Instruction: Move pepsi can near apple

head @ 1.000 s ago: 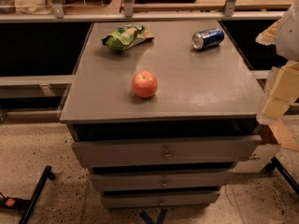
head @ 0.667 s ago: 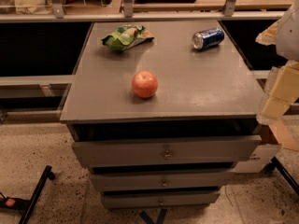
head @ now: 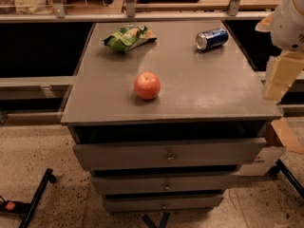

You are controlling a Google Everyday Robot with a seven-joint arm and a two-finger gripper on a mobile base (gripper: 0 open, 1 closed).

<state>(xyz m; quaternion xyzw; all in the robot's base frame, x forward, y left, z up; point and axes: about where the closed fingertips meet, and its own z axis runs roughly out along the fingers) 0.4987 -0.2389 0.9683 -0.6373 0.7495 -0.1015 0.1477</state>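
Observation:
The pepsi can (head: 212, 38), blue with silver ends, lies on its side at the far right of the grey cabinet top (head: 204, 89). The red-orange apple (head: 147, 85) sits near the middle of the top, toward the front. My gripper (head: 279, 77) hangs at the right edge of the view, beside the cabinet's right side, to the right of the can and nearer the front than it. It touches neither the can nor the apple and holds nothing that I can see.
A green snack bag (head: 128, 36) lies at the far left of the top. The cabinet has three drawers (head: 168, 153) below. A shelf rail (head: 142, 16) runs behind it. A cardboard box (head: 278, 141) stands on the floor at the right.

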